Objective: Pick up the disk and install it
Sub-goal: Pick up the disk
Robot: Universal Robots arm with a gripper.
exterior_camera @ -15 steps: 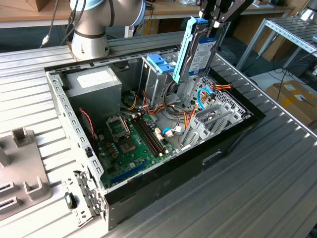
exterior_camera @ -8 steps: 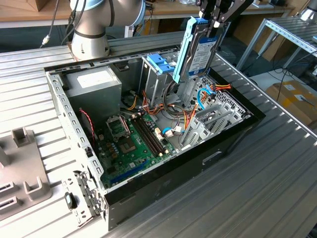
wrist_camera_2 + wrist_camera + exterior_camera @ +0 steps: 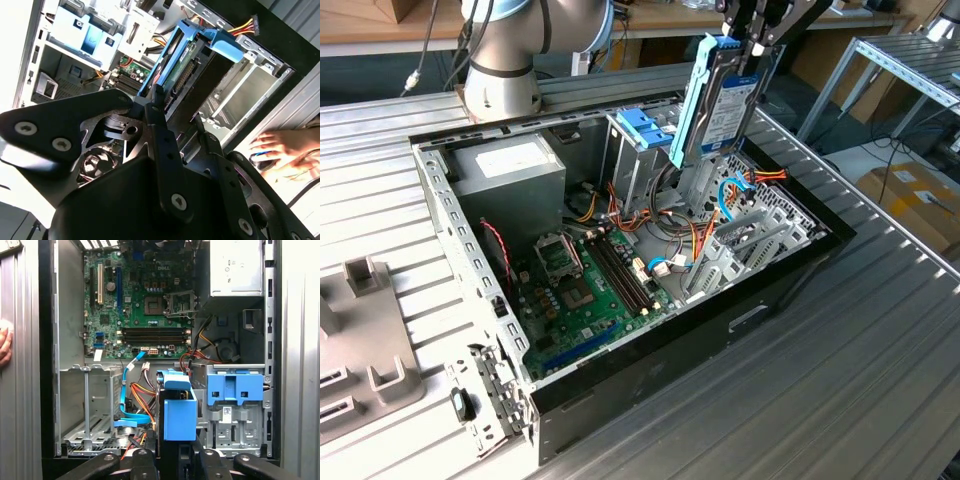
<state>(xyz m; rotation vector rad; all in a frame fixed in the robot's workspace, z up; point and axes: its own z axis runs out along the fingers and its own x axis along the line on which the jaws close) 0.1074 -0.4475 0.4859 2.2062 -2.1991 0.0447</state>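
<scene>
We see the hand [image 3: 753, 45] gripping the top of the disk [image 3: 728, 100], which hangs nearly upright in its blue carrier [image 3: 692, 100] at the upper right of the exterior view. It is above the open computer case [image 3: 720, 335] on the worktop [image 3: 880, 400].

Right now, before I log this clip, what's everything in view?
computer case: one, black, open, on the table
table: one, silver slatted metal
disk: one, silver-grey in a blue carrier, upright above the case
motherboard: one, green, case floor
power supply: one, grey, case corner nearest the arm base
drive cage: one, metal with blue top, beside the disk
cables: several, orange, red, yellow, blue, inside the case
fixtures: a few, grey, table at the exterior view's left
cardboard box: one, brown, floor at the exterior view's right
person's hand: one, on the table beside the case
robot arm: one, silver-grey, behind the case
gripper: one, black, fingers shut on the disk
</scene>
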